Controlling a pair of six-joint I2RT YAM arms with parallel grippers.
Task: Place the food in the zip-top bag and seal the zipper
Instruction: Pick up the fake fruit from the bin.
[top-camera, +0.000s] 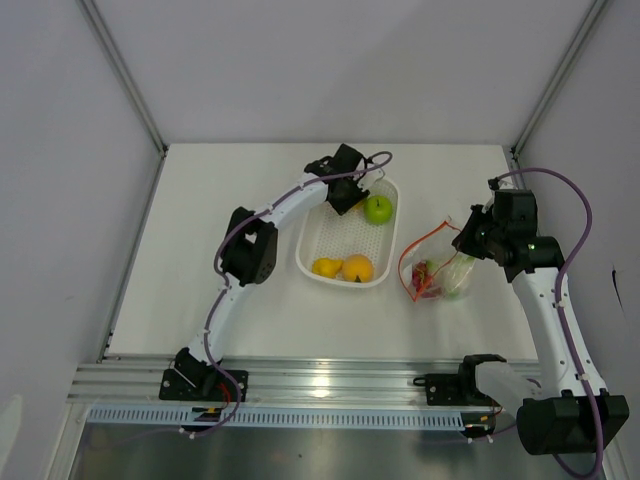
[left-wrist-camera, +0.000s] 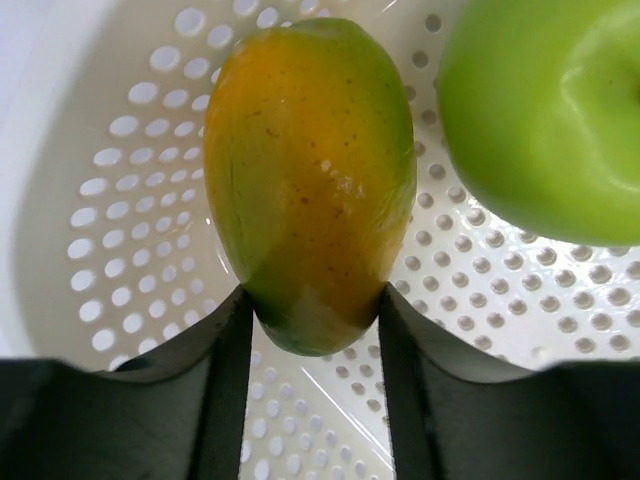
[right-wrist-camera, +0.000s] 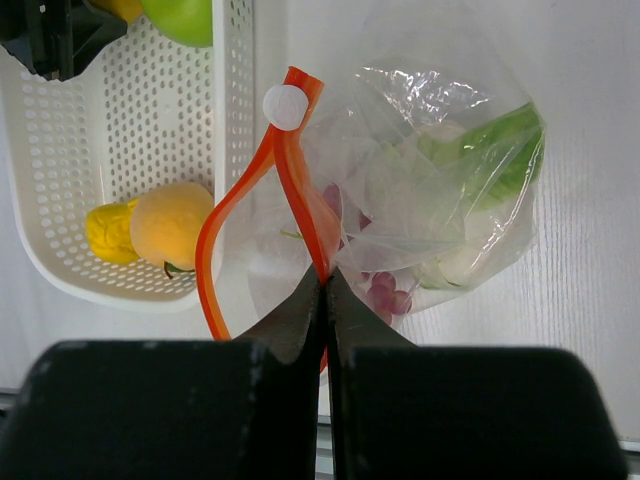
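Observation:
My left gripper (left-wrist-camera: 315, 330) is down in the white perforated basket (left-wrist-camera: 120, 200), shut on the lower end of the orange-yellow mango (left-wrist-camera: 310, 180). The green apple (left-wrist-camera: 550, 110) lies just right of it. In the top view this gripper (top-camera: 348, 190) is over the basket's far end. An orange fruit (top-camera: 358, 267) and a yellow fruit (top-camera: 326, 267) lie at the near end. My right gripper (right-wrist-camera: 325, 285) is shut on the orange-red zipper (right-wrist-camera: 300, 190) of the clear zip-top bag (right-wrist-camera: 440, 170), whose mouth gapes towards the basket. Red grapes (right-wrist-camera: 385, 295) and the white cauliflower (right-wrist-camera: 455, 265) are inside the bag.
The basket (top-camera: 320, 235) stands mid-table, the bag (top-camera: 440, 265) just to its right with a narrow gap between. A white slider tab (right-wrist-camera: 285, 105) sits at the far end of the zipper. Grey walls enclose the table on three sides.

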